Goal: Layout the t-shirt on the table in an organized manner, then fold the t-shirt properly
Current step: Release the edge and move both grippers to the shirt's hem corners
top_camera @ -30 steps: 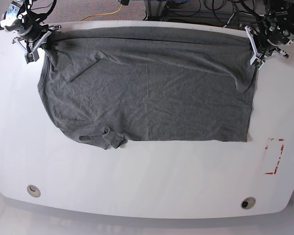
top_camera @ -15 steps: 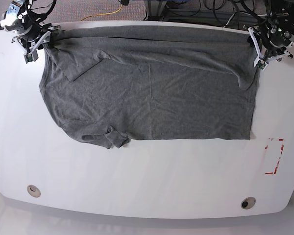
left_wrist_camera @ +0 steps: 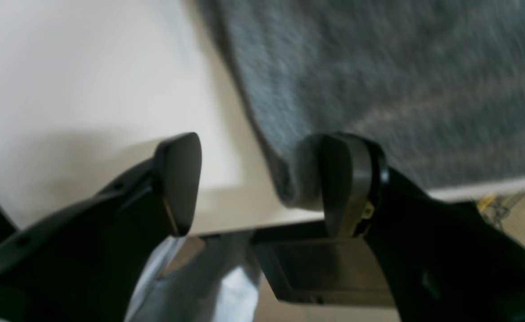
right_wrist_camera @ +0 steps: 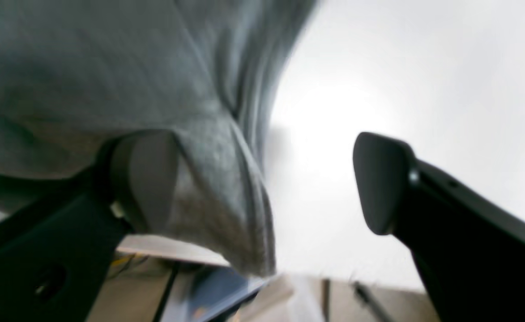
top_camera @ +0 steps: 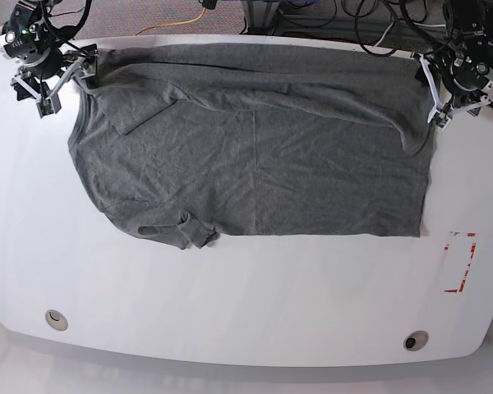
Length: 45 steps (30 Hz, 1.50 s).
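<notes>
So the heather-grey knit t-shirt is spread over the far half of the glossy white surface, top edge right along the back rim. Looks like it got stretched wide from its two far corners, which is why both arms sit there.

Left pincer has its jaws parted; the cloth corner only brushes one pad, nothing clamped. Right pincer is gaping wider, with a fold of fabric draped over one pad but not pinched. So my read is both have let go.

It isn't fully tidy: one sleeve is bunched at the near left, and there's a ridge across the chest. Plenty of bare room on the near half, past the red tape rectangle, for folding toward. Back edge is tight though, corners nearly hang off.
</notes>
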{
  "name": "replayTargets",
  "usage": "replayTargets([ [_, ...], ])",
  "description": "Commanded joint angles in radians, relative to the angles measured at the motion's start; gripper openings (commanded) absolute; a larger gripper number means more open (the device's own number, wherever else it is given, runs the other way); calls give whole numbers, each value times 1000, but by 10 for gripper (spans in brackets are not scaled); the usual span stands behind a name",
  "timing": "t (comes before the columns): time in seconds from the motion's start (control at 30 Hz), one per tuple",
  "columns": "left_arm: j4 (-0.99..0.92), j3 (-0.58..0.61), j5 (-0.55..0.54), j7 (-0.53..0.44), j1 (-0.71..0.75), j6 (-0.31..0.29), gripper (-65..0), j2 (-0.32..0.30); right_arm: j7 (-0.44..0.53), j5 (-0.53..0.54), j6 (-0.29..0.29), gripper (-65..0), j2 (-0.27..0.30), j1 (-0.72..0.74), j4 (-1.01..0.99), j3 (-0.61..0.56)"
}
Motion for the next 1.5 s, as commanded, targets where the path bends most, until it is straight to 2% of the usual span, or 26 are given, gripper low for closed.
replayTargets([
  [0.0,34,-6,4,-9,-39,3,-256,-13,15,-3,-2,-55,18,-1,51,9],
  [0.17,46,-5,1,34,-113,3,-256,-13,6,-5,-2,-54,22,40,72,6],
  [0.27,49,-3,-1,90,-168,3,-256,-15,-55,-8,-2,-54,32,86,72,8],
  [0.37,51,-1,-2,120,-222,3,-254,-20,-115,1,-2,-57,68,132,71,8],
  [0.7,26,12,-1,120,-414,3,-254,-9,-127,-6,-2,-54,78,326,25,-7],
  [0.83,-32,54,-1,117,-507,3,-254,5,-127,-8,-2,-57,85,425,-55,-78],
  [0.93,-89,77,-1,83,-567,3,-256,16,-127,-9,-2,-57,85,495,-129,-104],
  [1.1,-228,94,5,-55,-653,3,-256,62,-120,-29,-2,-59,85,648,-311,-150],
  [1.2,-317,97,5,-125,-695,3,-256,77,-83,-74,-2,-59,84,735,-413,-172],
  [1.47,-486,124,5,-197,-777,3,-257,82,28,-163,-2,-59,84,913,-692,-230],
])
